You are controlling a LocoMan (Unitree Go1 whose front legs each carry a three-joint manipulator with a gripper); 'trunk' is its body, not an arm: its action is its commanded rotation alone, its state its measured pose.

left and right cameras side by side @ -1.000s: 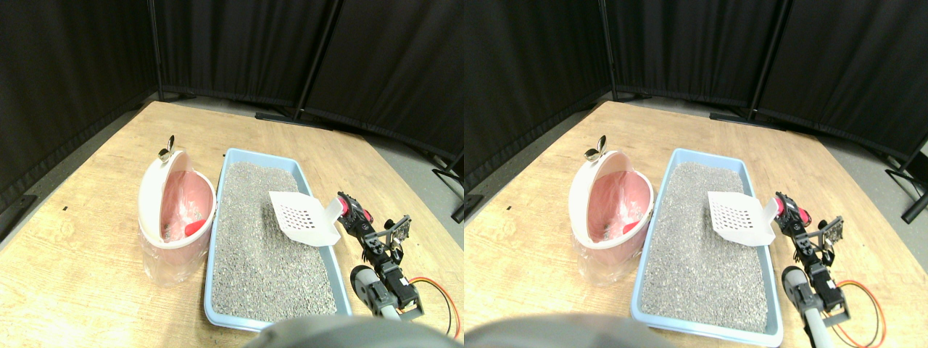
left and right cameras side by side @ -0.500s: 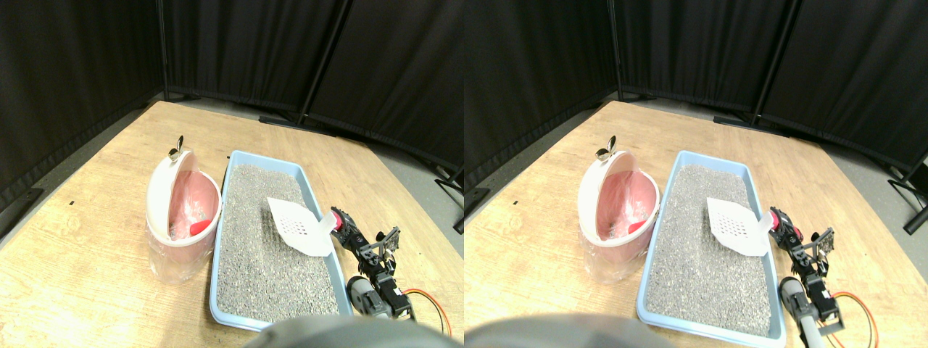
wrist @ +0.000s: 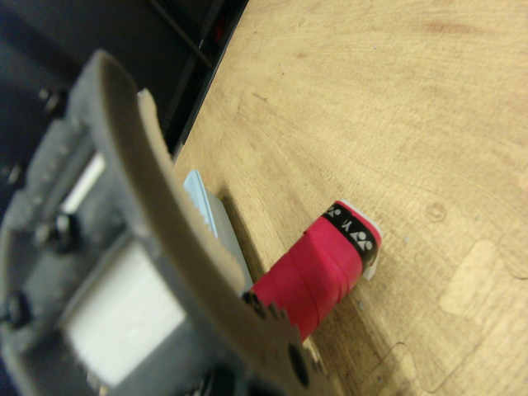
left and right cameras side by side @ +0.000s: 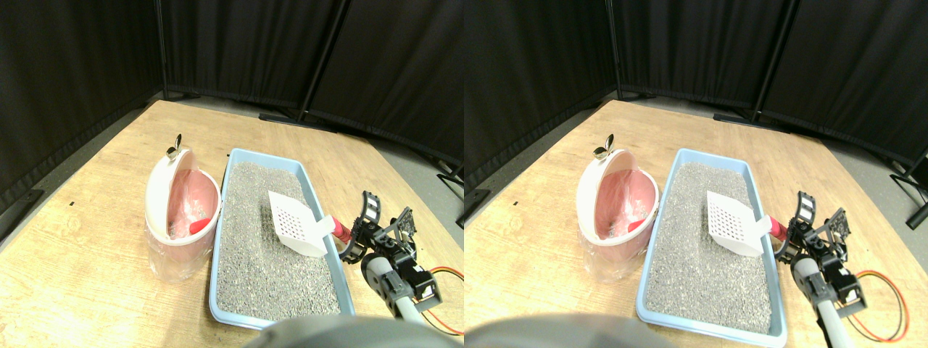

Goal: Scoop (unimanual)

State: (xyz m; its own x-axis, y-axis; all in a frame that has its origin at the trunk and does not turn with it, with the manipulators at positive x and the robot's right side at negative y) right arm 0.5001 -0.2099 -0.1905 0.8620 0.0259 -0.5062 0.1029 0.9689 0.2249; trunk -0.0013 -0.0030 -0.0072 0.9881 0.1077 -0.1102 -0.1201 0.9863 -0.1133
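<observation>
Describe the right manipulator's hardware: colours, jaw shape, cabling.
The right end effector has dark curved jaws of open ribbed framework with toothed edges. Behind it sits black bracketing on a grey cylindrical arm link. Orange and red cables loop out beside the arm.

The light was even and rather bright, coming from above. The wooden surface [left and right cameras side by side: 94, 283] looked evenly lit, and the black curtains [left and right cameras side by side: 239, 43] behind stayed very dark. Shadows were soft and short. The wide lens bent the straight edges near the picture borders. In the wrist view, the near grey jaw was blurred, and the red wrapped handle [wrist: 318, 276] was sharper.
</observation>
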